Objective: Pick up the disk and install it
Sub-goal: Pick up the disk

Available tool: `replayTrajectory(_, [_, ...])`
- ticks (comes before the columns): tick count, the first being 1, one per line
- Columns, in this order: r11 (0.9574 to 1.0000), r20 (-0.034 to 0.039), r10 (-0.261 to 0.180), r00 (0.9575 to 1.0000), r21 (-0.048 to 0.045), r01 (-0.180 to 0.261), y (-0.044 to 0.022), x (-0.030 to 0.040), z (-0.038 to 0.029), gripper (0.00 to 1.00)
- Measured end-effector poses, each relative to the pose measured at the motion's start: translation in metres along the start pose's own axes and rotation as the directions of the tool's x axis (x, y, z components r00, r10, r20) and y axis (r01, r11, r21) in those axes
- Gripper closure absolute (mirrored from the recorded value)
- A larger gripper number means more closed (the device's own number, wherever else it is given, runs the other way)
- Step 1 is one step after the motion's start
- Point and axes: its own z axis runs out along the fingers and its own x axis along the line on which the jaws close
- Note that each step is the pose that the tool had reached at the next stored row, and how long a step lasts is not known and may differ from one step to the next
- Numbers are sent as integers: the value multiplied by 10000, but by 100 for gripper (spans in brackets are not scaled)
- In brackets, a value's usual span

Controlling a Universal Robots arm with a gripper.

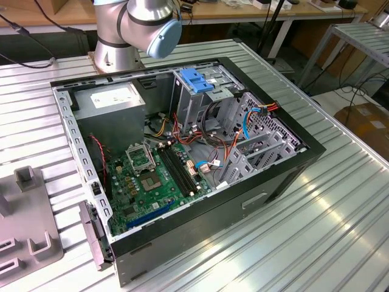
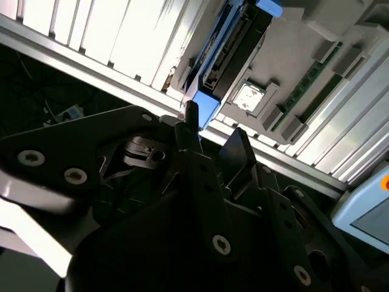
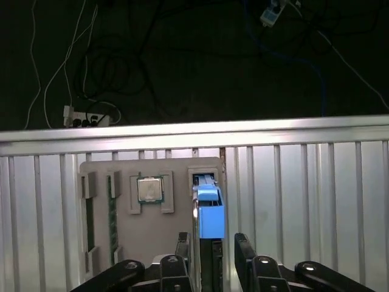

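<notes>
Standing on edge in a slot of the grey fixture tray [image 3: 176, 165], the disk [image 3: 208, 210] shows its blue carrier end towards the camera in the first wrist view. The gripper [image 3: 211, 240] straddles it. The jaws are apart, one finger on each side, with a gap visible on both sides, so nothing is clamped.

Risks, as judged:
- The fingers look unevenly spaced about the disk. A close from here could push it sideways against the slot wall and jam it.
- A grip taken on the plastic carrier instead of the metal body could flex or slip.
- A tilted lift could bind in the slot and drag the tray along the ribbed table [image 3: 304, 201].

Count:
- Disk: one.
- Gripper fingers [image 3: 243, 252]: two.
- Tray: one.
- Processor chip [image 3: 150, 190] in the neighbouring pocket: one.
- Memory stick [image 3: 112, 213]: at least one; the exact number cannot be told.
- Open computer case [image 1: 200, 226] in the exterior view, well apart from the tray: one, with one metal cage [image 1: 188, 106] carrying one blue tab [image 1: 197, 79].
</notes>
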Motion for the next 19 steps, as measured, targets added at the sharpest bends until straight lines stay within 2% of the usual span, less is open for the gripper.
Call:
replayTrajectory(5, [9995, 3, -301, 9995, 81, 301, 0, 25, 44, 58])
replayTrajectory(8, [9995, 2, -309, 9995, 91, 309, 0, 24, 130, 58])
replayTrajectory(11, [9995, 2, -310, 9995, 92, 310, 0, 25, 207, 38])
replayTrajectory(19, [9995, 2, -311, 9995, 91, 311, 1, 30, 338, 38])
